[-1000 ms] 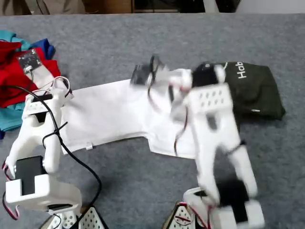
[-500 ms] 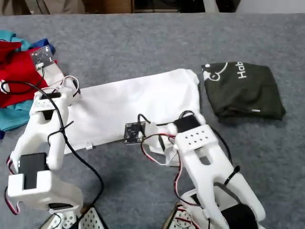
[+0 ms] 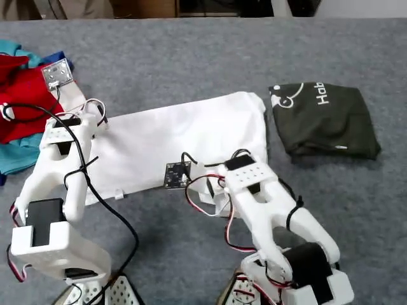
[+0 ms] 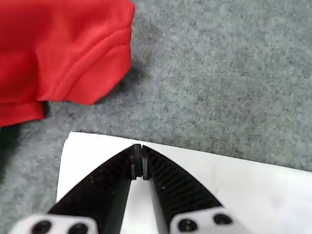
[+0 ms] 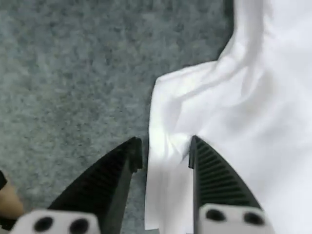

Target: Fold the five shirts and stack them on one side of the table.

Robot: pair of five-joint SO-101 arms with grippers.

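A white shirt (image 3: 178, 136) lies spread across the middle of the grey table. My right gripper (image 3: 213, 190) is at its near edge. In the right wrist view this gripper (image 5: 165, 141) is open, with a rumpled fold of the white shirt (image 5: 243, 97) between its fingers. My left gripper (image 3: 95, 115) rests at the shirt's far left corner. In the left wrist view it (image 4: 137, 165) is shut, tips on the white shirt (image 4: 234, 185) close to its edge. A folded dark green shirt (image 3: 327, 121) sits at the right.
A pile of unfolded shirts lies at the left edge: a red shirt (image 3: 22, 95), (image 4: 58, 48), a teal shirt (image 3: 16, 159) and a blue shirt (image 3: 60, 62). Bare grey cloth (image 3: 191, 51) stretches behind the white shirt and in front of it.
The right arm swung back from the white shirt's far side to its near edge and settled lower. The shirt's right part lies as before. The left arm barely shifted.
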